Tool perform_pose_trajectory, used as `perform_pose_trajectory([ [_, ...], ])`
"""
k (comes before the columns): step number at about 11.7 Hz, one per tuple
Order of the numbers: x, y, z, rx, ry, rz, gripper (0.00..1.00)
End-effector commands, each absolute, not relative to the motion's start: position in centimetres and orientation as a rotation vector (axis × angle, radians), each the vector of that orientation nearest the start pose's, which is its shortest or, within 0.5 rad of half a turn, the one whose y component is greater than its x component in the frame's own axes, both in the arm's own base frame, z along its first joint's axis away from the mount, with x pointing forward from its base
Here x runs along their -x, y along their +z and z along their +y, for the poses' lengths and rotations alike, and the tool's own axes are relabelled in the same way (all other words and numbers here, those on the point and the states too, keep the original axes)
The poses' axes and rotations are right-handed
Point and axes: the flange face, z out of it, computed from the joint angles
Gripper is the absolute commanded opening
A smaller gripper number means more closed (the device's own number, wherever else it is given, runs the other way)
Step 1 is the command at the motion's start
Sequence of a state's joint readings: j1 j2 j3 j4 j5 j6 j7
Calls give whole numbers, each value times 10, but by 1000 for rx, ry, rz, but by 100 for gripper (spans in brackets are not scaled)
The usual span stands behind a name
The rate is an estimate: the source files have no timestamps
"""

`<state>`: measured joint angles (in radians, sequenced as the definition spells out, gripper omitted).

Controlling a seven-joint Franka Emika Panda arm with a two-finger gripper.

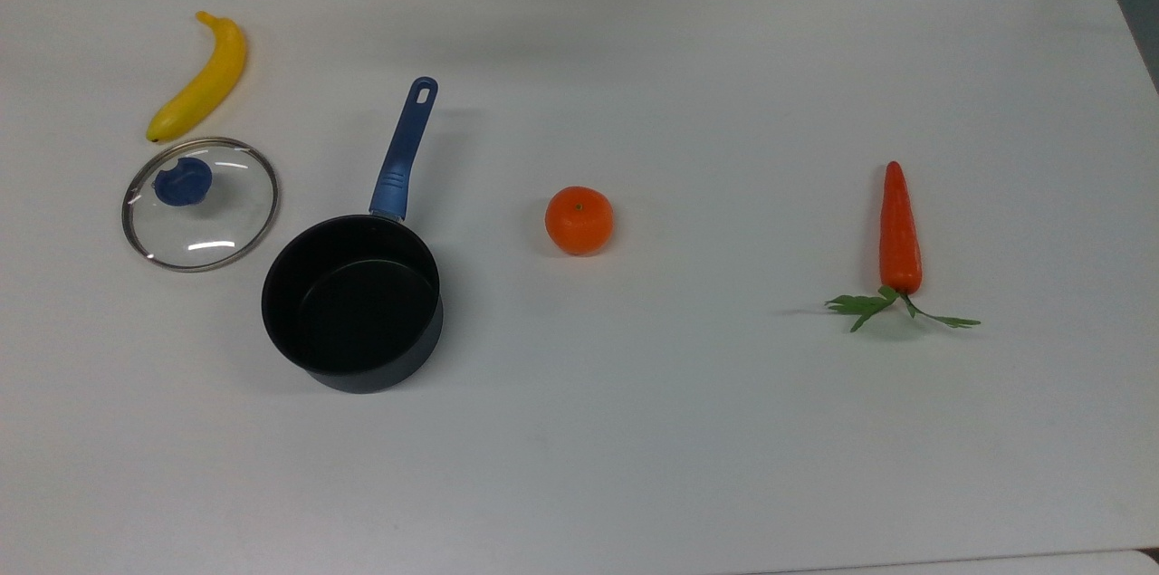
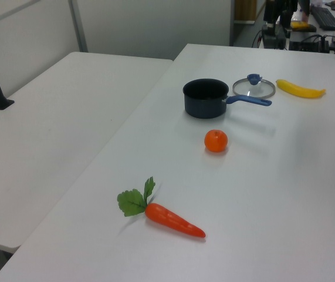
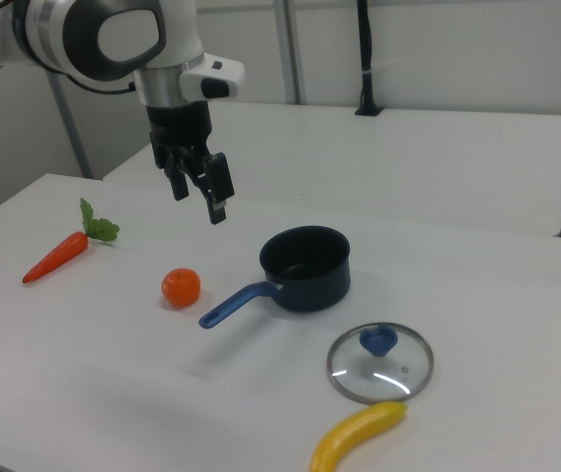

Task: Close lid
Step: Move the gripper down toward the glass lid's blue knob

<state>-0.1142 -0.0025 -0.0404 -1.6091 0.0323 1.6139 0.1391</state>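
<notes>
Banana (image 3: 357,437) touching lid (image 3: 380,363) beside uncovered saucepan (image 3: 306,267); gripper (image 3: 197,198), fingers apart, above bare table (image 3: 476,295).

The lid (image 1: 200,204) is a round clear glass disc with a thin metal rim and a blue knob. It lies flat on the white table, knob up, at the left of the top view and lower right of the right view (image 3: 380,362).
</notes>
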Motion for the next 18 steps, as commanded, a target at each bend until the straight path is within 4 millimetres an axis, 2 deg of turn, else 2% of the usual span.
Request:
perform_pose_trajectory([
  [1, -546, 605, -78, 3056, 49, 394, 100],
  [4, -549, 604, -75, 3036, 42, 404, 100],
  [6, -559, 608, -74, 3008, -7, 418, 100],
  [7, -564, 607, -76, 3002, -54, 458, 100],
  [8, -575, 599, -86, 2987, -108, 549, 100],
  [9, -583, 596, -99, 2974, -183, 637, 100],
  [11, -600, 566, -135, 2971, -250, 720, 100],
  [14, -612, 508, -218, 2920, -305, 995, 100],
  [15, -613, 494, -236, 2869, -338, 1139, 100],
  [16, -611, 481, -250, 2839, -344, 1234, 100],
  [18, -618, 454, -264, 2862, -361, 1253, 100],
])
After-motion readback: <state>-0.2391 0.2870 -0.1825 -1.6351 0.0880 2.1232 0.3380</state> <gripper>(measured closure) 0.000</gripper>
